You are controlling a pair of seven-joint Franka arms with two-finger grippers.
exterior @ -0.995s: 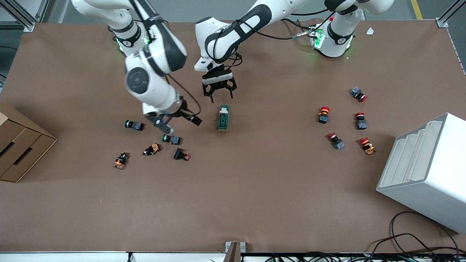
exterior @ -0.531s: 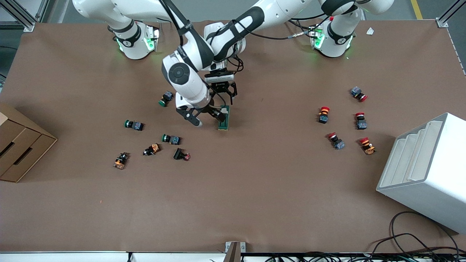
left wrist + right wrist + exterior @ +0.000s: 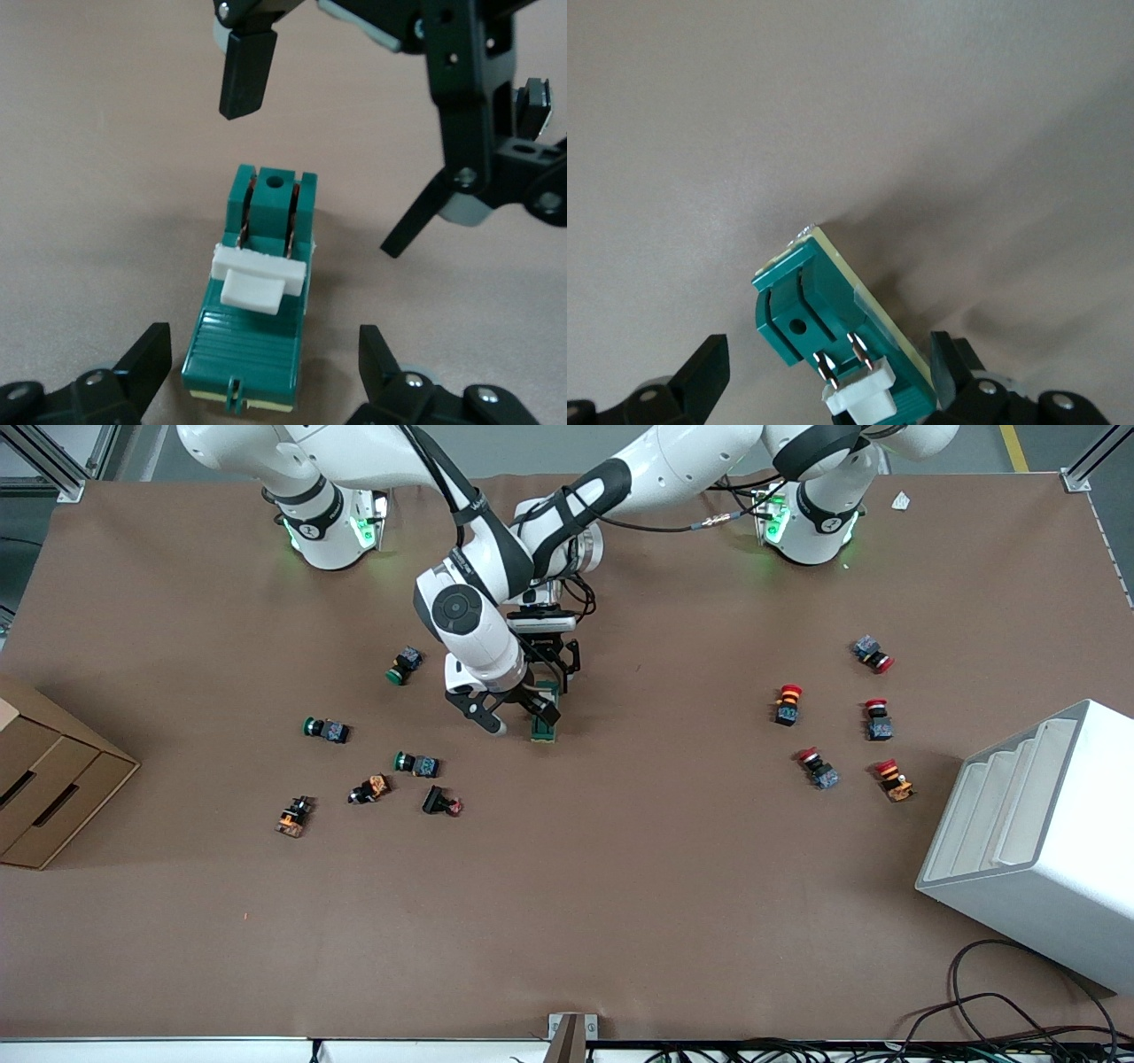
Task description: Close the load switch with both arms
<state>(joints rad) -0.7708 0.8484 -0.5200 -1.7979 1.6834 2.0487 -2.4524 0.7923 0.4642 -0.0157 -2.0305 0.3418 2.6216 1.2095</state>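
The load switch [image 3: 545, 720] lies flat on the brown desk [image 3: 620, 886] near its middle, closer to the arms' bases than to the front camera's edge, with its white sliding piece [image 3: 255, 281] across the green body. The left gripper [image 3: 551, 675] hangs low over the end of the switch that lies farther from the front camera, its fingers [image 3: 146, 359] spread wide to either side of the body without touching it. The right gripper [image 3: 512, 713] hovers above the switch's end nearer the front camera, fingers [image 3: 700, 374] also spread apart, both fingers well above the switch and clear of its flanks. A cardboard drawer unit [image 3: 49, 775] sits at the desk edge on the right arm's end and a white slotted bin [image 3: 1045, 837] on the left arm's end; what either holds cannot be seen. Green and orange push buttons [image 3: 372, 775] scatter near the drawer unit's side, red push buttons [image 3: 837, 722] near the bin. A broad bare stretch of desk lies between the switch and the front camera's edge.
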